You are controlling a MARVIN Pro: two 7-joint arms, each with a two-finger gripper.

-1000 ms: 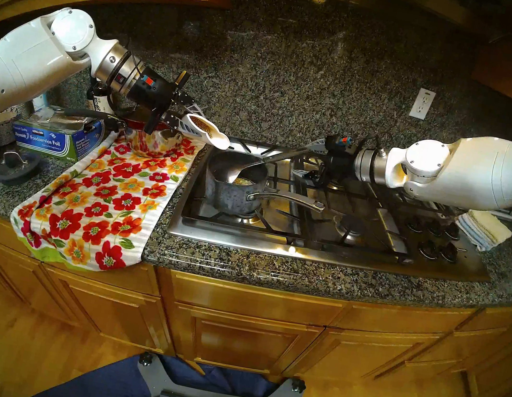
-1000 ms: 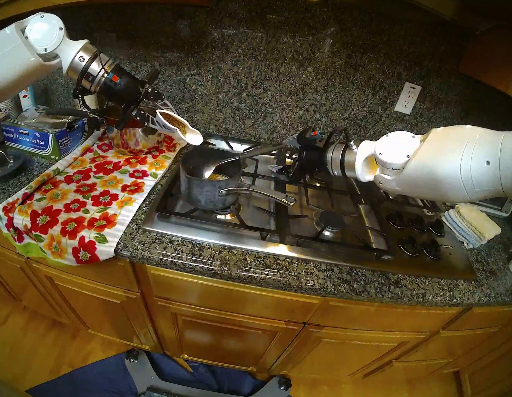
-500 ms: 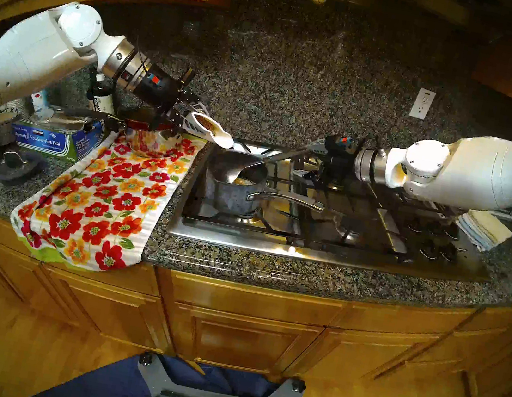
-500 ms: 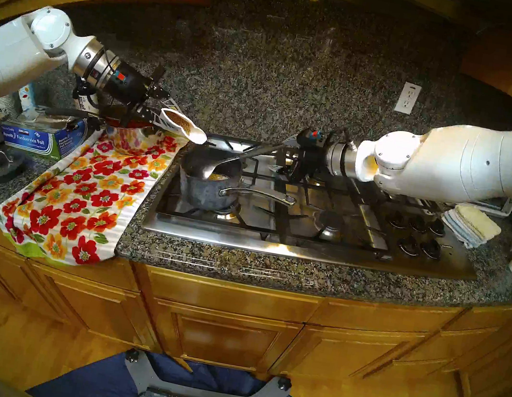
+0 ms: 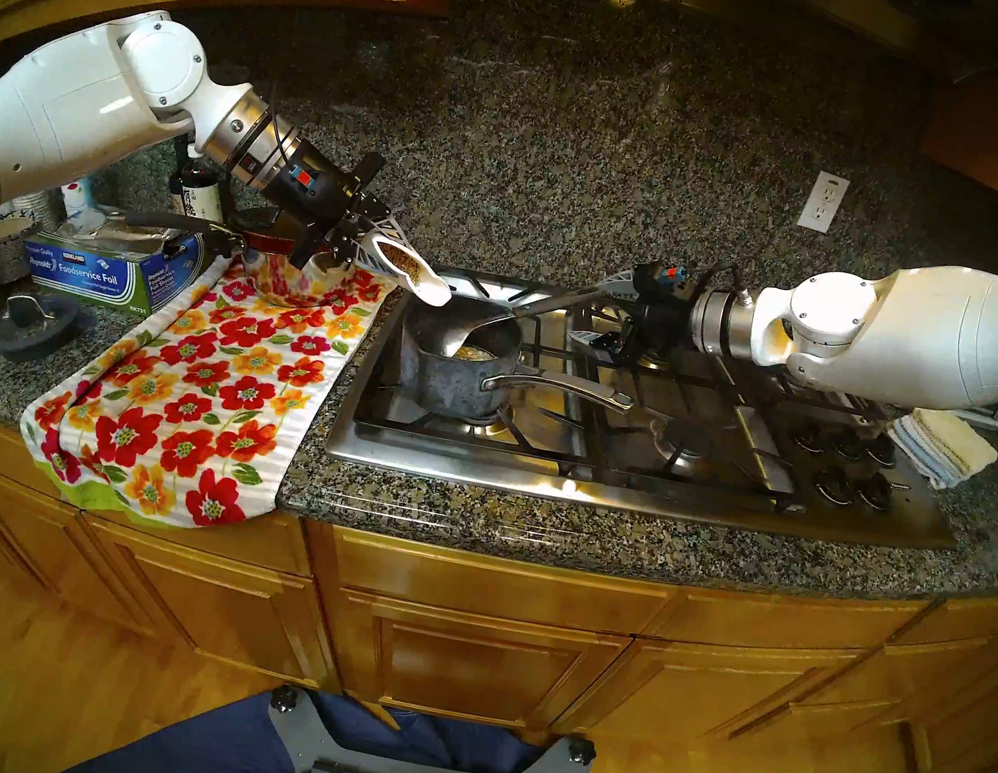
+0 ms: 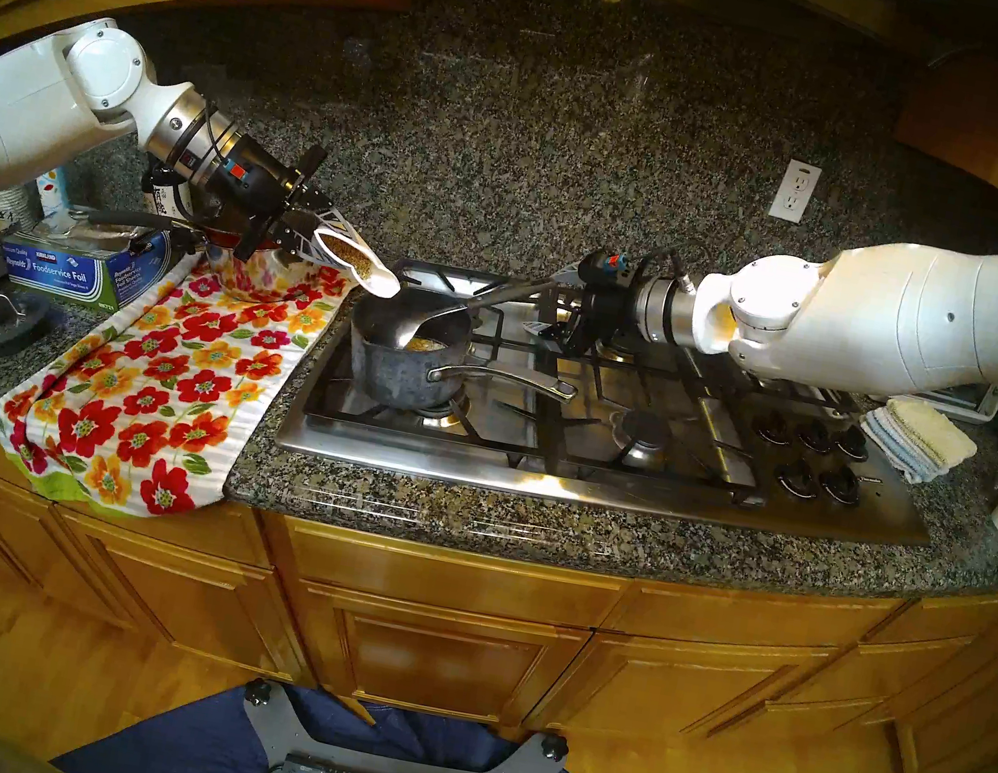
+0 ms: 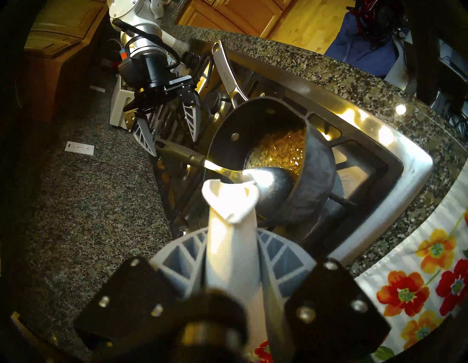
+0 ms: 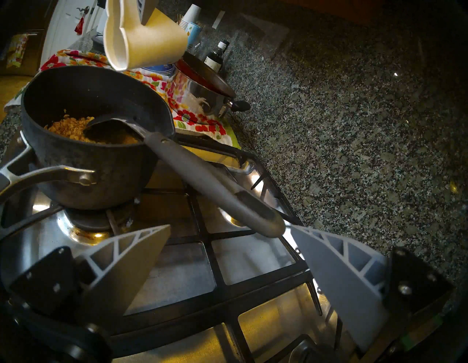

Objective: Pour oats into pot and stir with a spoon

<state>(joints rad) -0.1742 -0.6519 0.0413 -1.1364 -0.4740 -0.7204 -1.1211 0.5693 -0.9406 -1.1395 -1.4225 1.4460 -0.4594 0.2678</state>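
Head stereo left view: the pot (image 5: 457,362) stands on the front-left burner of the cooktop (image 5: 630,490), which is set into the granite worktop (image 5: 462,514). The left hand (image 5: 376,237) is clamped on a white paper cup (image 5: 415,280), tilted spout-down over the pot's far-left rim. The cup carries oats (image 5: 398,259); more oats lie in the pot. The spoon (image 5: 493,326) leans in the pot, its handle running up toward the right hand (image 5: 608,309). Head stereo right view: the same layout appears; a floral towel (image 6: 169,380) lies left of the cooktop under a shiny steel pot (image 6: 252,275). Left wrist view: both fingers (image 7: 182,256) press the squeezed cup from 2 sides; its folded lip sits just above the spoon bowl, and oats cover the pot floor. Right wrist view: the right hand is spread wide with the end of the spoon handle between its 2 fingers (image 8: 126,256), close to 1 fingertip; contact cannot be judged. The spoon bowl rests in the oats inside the pot.
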